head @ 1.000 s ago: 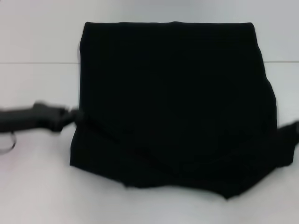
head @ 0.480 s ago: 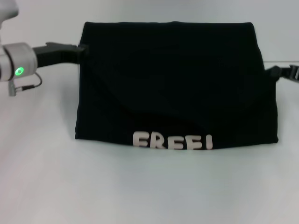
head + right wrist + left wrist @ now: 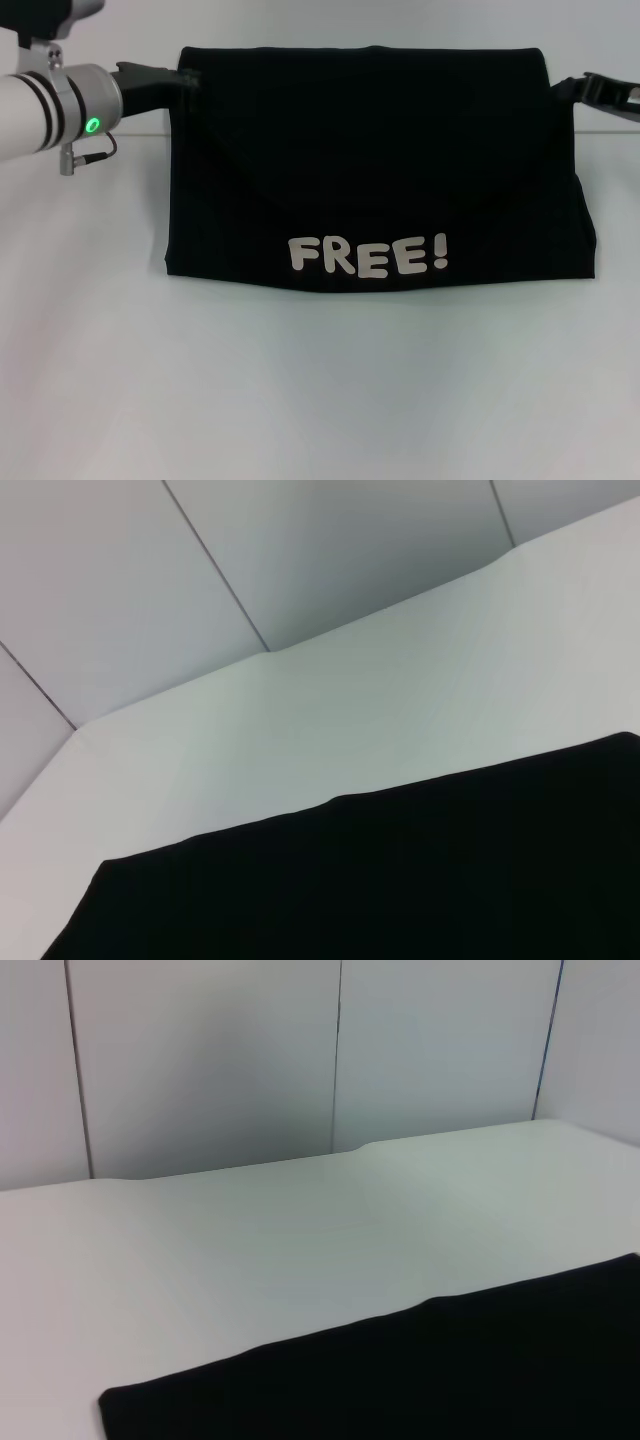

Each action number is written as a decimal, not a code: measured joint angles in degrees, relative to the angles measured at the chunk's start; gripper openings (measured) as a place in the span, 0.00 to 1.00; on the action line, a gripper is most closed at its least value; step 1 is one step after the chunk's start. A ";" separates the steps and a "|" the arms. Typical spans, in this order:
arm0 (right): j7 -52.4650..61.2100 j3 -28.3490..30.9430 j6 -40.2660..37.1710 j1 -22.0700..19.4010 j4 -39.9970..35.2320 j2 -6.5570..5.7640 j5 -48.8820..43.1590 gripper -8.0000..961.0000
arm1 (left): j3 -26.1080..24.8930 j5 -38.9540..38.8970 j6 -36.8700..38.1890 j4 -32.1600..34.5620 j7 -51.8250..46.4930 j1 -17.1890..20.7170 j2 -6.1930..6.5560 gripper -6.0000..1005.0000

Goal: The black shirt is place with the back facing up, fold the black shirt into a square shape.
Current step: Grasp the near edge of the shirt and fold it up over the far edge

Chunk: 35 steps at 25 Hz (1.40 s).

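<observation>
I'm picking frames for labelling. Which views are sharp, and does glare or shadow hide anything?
Head view: sharp, even light, "FREE!" lettering crisp, but the black shirt shows almost no fold detail. Both wrist views: soft, shirt a flat black patch, no glare on the table.

Left arm: reaches in from the left side of the head view, its silver wrist showing a lit green light.
Left hand [image 3: 185, 79]: black, stretched level, its tip at the far left corner of the black shirt [image 3: 370, 160].
Right hand [image 3: 575, 88]: black, only partly in view, its tip at the shirt's far right corner.
Finger state: unclear on both.
</observation>
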 joint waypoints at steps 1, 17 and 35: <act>0.01 -0.38 0.78 0.12 0.52 0.06 0.14 0.03 | 0.00 -0.50 -1.15 -0.55 0.83 -0.04 -0.22 0.03; -0.76 -1.08 9.05 -0.62 4.33 3.54 2.45 0.18 | 0.02 -8.06 -12.59 -6.28 13.51 0.68 -3.55 0.23; -2.35 -1.26 0.92 -5.87 1.45 1.69 12.00 0.59 | 0.24 -7.62 -13.60 -2.26 5.70 1.01 -3.32 0.80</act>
